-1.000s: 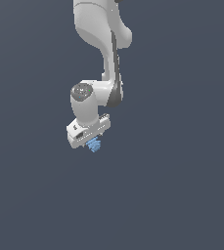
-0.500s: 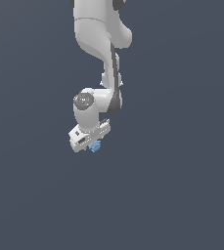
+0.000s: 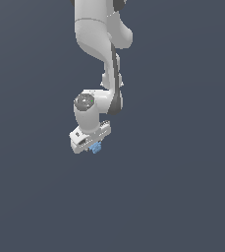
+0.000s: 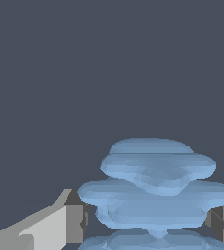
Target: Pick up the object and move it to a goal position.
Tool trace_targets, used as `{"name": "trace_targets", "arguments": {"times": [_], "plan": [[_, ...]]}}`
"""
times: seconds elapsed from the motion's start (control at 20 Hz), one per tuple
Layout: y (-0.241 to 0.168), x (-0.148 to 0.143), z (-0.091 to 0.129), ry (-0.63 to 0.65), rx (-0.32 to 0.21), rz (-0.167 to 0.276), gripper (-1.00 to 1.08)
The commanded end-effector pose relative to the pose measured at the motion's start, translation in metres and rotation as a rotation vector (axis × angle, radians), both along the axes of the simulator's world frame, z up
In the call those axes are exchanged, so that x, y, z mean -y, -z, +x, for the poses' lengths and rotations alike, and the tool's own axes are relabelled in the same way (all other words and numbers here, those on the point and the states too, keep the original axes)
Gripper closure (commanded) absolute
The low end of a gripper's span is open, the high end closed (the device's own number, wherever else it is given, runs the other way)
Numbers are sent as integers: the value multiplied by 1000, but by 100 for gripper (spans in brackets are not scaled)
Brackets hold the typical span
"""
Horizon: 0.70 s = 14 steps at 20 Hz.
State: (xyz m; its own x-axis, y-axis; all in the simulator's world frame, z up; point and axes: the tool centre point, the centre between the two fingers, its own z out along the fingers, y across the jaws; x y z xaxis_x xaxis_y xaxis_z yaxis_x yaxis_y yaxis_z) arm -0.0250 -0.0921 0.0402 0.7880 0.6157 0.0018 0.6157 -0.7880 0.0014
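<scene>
1. The arm point(image 3: 100, 44) is the largest thing in the exterior view: white, with dark joints, it comes down from the upper edge against a plain dark grey-blue background point(image 3: 182, 147) and bends at a round wrist joint with a grey cap.
2. The gripper point(image 3: 94, 145) sits at the low end of the arm, just below that round joint, as a white block tilted so that its end toward the exterior view's right is higher.
3. The object point(image 3: 96, 147) is a small light-blue ribbed lump, much smaller than the gripper, poking out from the gripper's underside.
4. In the wrist view the object point(image 4: 155, 188) shows as stacked, thin, wavy blue fins, and a grey fingertip point(image 4: 74, 222) presses against each of its two sides, so the gripper is clamped on it.
</scene>
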Motion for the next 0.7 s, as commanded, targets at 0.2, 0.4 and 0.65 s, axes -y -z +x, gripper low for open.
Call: {"name": "trace_targets", "arguments": {"times": [0.2,0.4,0.65], "plan": [[-3,1,0,2,-1,-1,108],[-15,0,3,2,-1,-1,108],[-45,-3,10,1,-1,0,108]]}}
